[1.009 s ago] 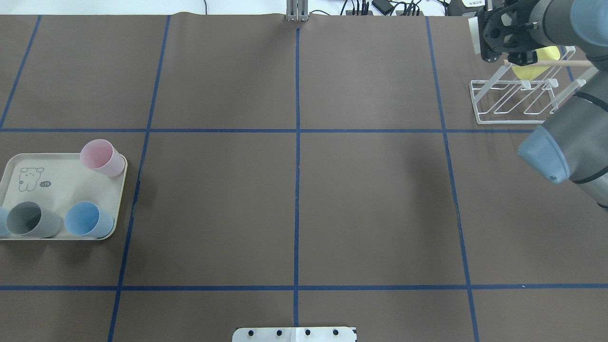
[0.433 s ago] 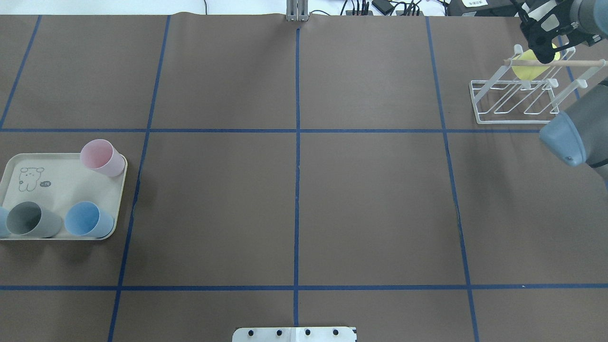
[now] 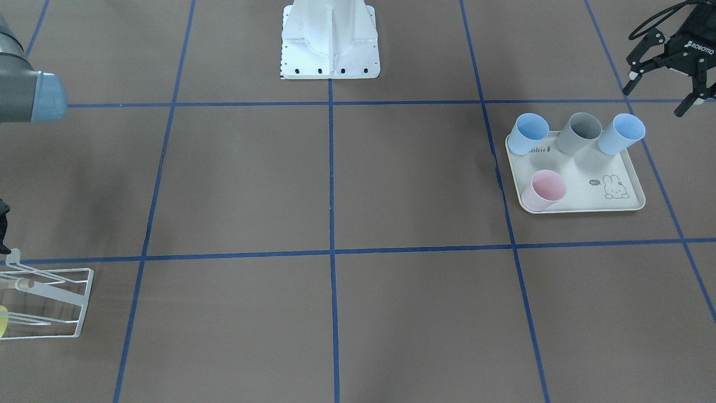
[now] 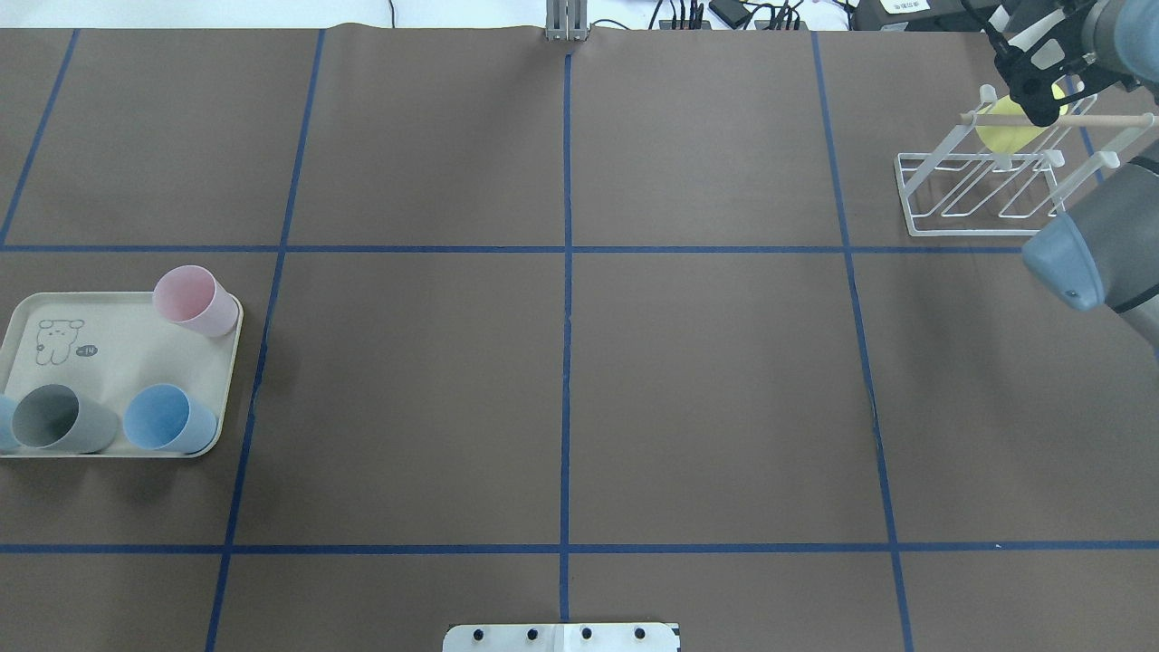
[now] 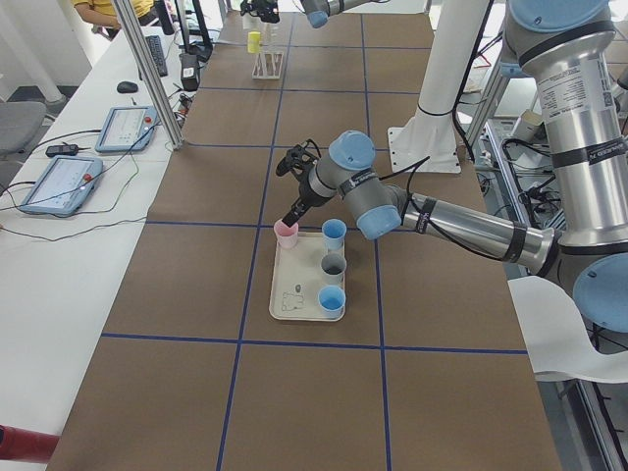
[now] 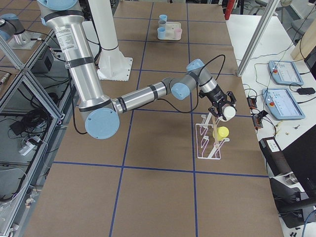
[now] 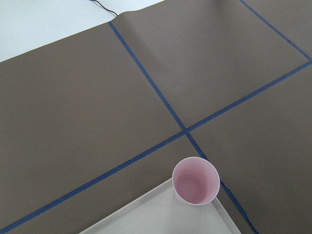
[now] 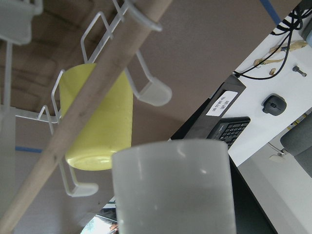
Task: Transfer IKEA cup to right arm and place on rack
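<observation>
The IKEA cup (image 6: 228,112) is white, and my right gripper (image 6: 221,104) is shut on it just above the rack (image 6: 210,143). It fills the foreground of the right wrist view as a pale cylinder (image 8: 170,185). In the overhead view the right gripper (image 4: 1032,81) hangs over the far end of the rack (image 4: 987,186) and its wooden dowel (image 4: 1059,119). A yellow cup (image 4: 1003,136) lies on the rack's prongs below the dowel. My left gripper (image 3: 654,98) is open and empty, hovering beside the tray (image 3: 582,187).
The cream tray (image 4: 136,353) at the left holds a pink cup (image 4: 192,299), a grey cup (image 4: 54,418) and two blue cups (image 4: 167,418). The left wrist view looks down on the pink cup (image 7: 195,180). The right arm's elbow (image 4: 1077,254) juts over the rack's near side.
The right gripper has swung right and farther out with the white cup, ending over the rack's dowel. Its elbow has drawn back to the right. The cups on the tray have not moved.
</observation>
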{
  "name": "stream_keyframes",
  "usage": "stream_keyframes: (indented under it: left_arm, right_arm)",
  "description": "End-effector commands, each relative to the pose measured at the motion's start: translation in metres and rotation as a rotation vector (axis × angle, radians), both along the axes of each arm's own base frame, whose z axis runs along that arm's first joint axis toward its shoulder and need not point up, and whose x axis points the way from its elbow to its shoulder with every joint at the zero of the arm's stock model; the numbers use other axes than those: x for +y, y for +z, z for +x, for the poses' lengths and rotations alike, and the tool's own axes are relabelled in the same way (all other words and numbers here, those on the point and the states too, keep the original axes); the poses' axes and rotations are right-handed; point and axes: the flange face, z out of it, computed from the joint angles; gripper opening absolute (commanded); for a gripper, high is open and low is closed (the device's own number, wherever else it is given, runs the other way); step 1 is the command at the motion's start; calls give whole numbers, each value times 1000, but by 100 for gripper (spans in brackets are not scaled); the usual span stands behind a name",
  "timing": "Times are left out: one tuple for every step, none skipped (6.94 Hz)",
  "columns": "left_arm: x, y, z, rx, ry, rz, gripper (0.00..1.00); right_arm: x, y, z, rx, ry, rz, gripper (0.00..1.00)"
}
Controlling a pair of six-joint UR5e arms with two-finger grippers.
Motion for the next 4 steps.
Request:
stream_keyframes:
  left_arm:
    - [0, 0, 0, 0, 0, -1, 100]
    - [0, 1, 0, -1, 0, -2, 100]
    - [0, 0, 0, 0, 0, -1, 100]
    - [0, 0, 0, 0, 0, -1, 100]
  right_arm:
    - [-4, 13, -16, -14, -10, 19, 19]
    - [-3, 12, -22, -9, -2, 26, 19]
    - [1, 12, -34, -23, 8, 25, 19]
    - [2, 12, -37, -21, 8, 25, 21]
